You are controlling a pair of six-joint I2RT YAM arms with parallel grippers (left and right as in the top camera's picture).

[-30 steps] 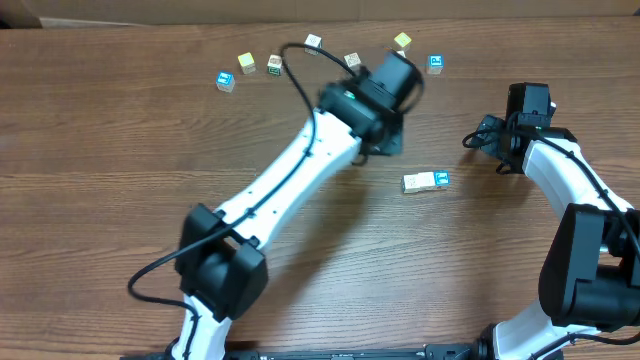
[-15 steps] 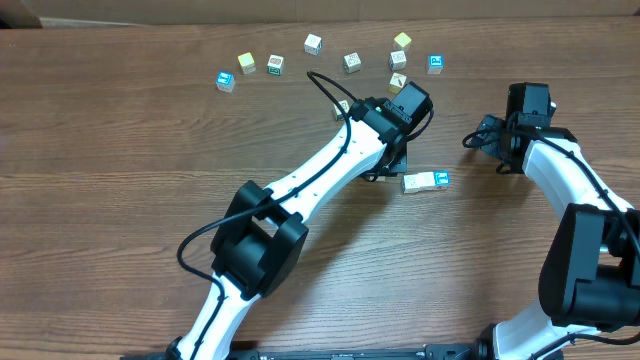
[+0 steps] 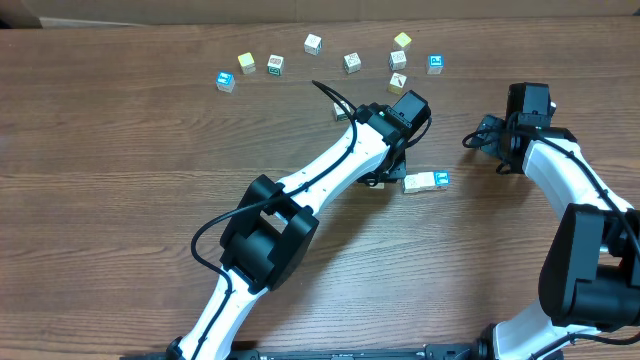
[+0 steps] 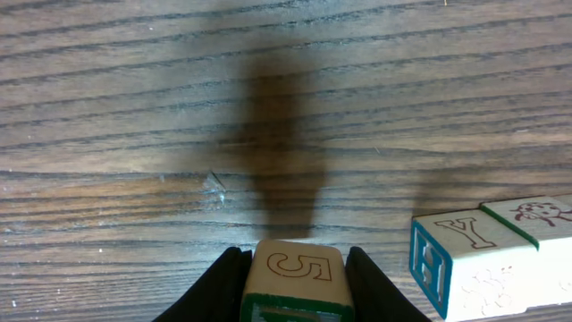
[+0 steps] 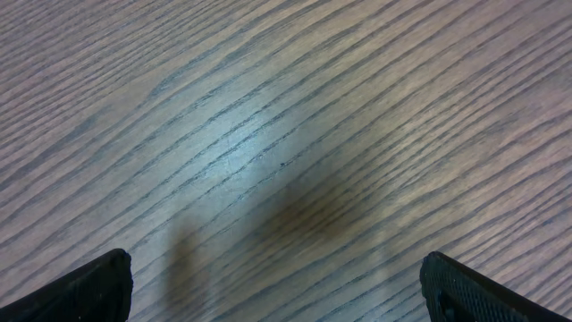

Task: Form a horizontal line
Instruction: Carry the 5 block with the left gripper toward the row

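In the left wrist view my left gripper (image 4: 295, 288) is shut on a small wooden cube (image 4: 297, 273) with a cream face marked "5" and a green face below it. The cube hangs just above the table. To its right lies the horizontal line (image 4: 500, 255), a short row of three touching cubes, the nearest one with a blue "H" side and a "Y" on top. There is a gap between the held cube and the row. From overhead the row (image 3: 426, 181) lies just right of the left wrist (image 3: 405, 115). My right gripper (image 5: 277, 295) stands open over bare wood, at the right (image 3: 528, 100).
Several loose cubes lie in an arc along the back: a blue one (image 3: 225, 81), a yellow one (image 3: 246, 62), a green-marked one (image 3: 275, 65), others around (image 3: 351, 62) and a blue one (image 3: 435, 64). The left arm (image 3: 320, 180) stretches diagonally across the table.
The left arm has come down and stopped beside the row, with the cube in its jaws. The right arm has not moved.
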